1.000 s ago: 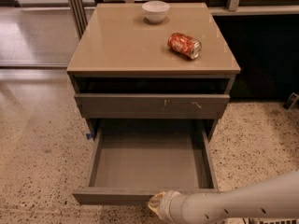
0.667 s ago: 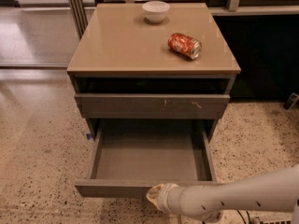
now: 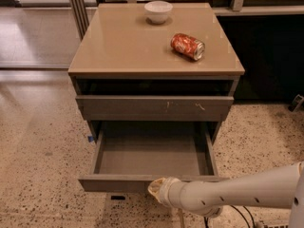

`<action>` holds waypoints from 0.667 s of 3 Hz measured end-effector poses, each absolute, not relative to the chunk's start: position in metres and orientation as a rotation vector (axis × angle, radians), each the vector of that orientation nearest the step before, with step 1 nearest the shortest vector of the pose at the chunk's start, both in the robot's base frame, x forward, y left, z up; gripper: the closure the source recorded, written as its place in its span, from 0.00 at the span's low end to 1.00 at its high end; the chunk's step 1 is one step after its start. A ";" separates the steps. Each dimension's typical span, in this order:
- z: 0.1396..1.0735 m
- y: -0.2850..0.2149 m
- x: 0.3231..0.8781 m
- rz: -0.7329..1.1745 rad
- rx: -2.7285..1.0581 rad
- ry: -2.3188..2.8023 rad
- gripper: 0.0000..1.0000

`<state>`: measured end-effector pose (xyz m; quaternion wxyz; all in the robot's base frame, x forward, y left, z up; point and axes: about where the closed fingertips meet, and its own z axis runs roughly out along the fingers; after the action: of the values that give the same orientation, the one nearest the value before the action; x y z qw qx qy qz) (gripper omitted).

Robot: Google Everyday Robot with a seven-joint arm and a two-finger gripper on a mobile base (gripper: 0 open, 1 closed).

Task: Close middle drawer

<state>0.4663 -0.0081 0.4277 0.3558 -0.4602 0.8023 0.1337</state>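
The tool [image 3: 156,188], its grip state unreadable, sits at the front of the wide, shallow grey-brown wooden middle drawer [image 3: 151,156]; push centrally, straight inward, steadily.

White bowl [image 3: 158,11] and sideways red can [image 3: 187,46] on cabinet top [image 3: 118,46]

Single high view, facing down onto cabinet [image 3: 133,42]; claw [image 3: 157,188] bottom centre.

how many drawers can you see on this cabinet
2: the scratched drawer front just under the cabinet top, and the middle drawer pulled out below it, with the end effector at its front edge. Any lower drawer would be hidden.
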 end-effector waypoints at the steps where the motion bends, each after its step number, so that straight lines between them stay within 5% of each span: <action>1: 0.427 -0.012 0.481 0.323 -1.151 2.080 1.00; 2: 0.429 -0.015 0.510 0.295 -1.092 2.079 1.00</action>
<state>0.5099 -0.0150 0.4291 0.3777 -0.4274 0.8133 0.1153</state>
